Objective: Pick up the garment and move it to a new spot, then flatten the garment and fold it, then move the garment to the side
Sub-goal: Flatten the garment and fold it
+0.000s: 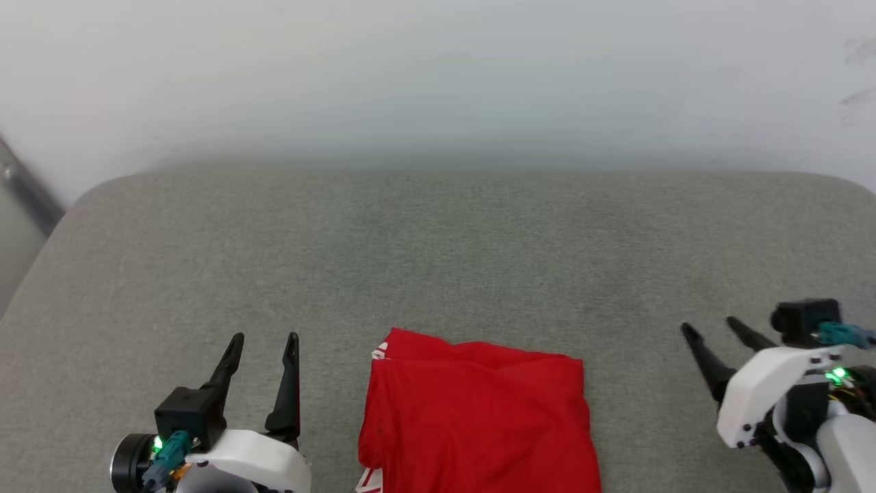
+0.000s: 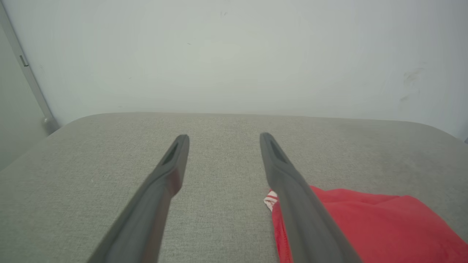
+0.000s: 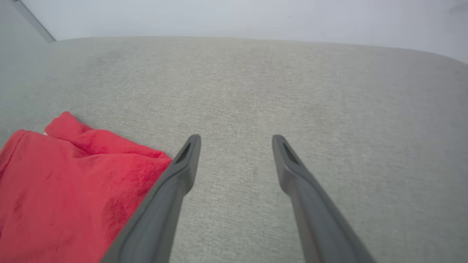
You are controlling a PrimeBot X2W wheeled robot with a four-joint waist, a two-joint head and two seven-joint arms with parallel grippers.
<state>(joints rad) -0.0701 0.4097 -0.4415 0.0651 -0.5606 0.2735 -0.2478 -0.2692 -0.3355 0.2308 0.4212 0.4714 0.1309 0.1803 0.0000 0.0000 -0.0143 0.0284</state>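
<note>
The garment [image 1: 479, 414] lies folded into a red rectangle near the front edge of the grey cushion, with a bit of red-and-white trim at its left corners. It also appears at the lower right of the left wrist view as the garment [image 2: 384, 226] and at the lower left of the right wrist view as the garment [image 3: 65, 193]. My left gripper [image 1: 265, 339] stands open to the left of it, apart from the cloth and empty. Off to its right, my right gripper [image 1: 710, 327] is open too, holding nothing. In the wrist views the left gripper [image 2: 223, 137] and right gripper [image 3: 236, 138] show spread fingers over bare fabric.
The grey padded surface [image 1: 438, 246] stretches far behind the shirt to a pale wall [image 1: 438, 75]. Its rounded left corner drops off near a grey metal bar [image 1: 27, 192]. The right corner rounds off at the far right.
</note>
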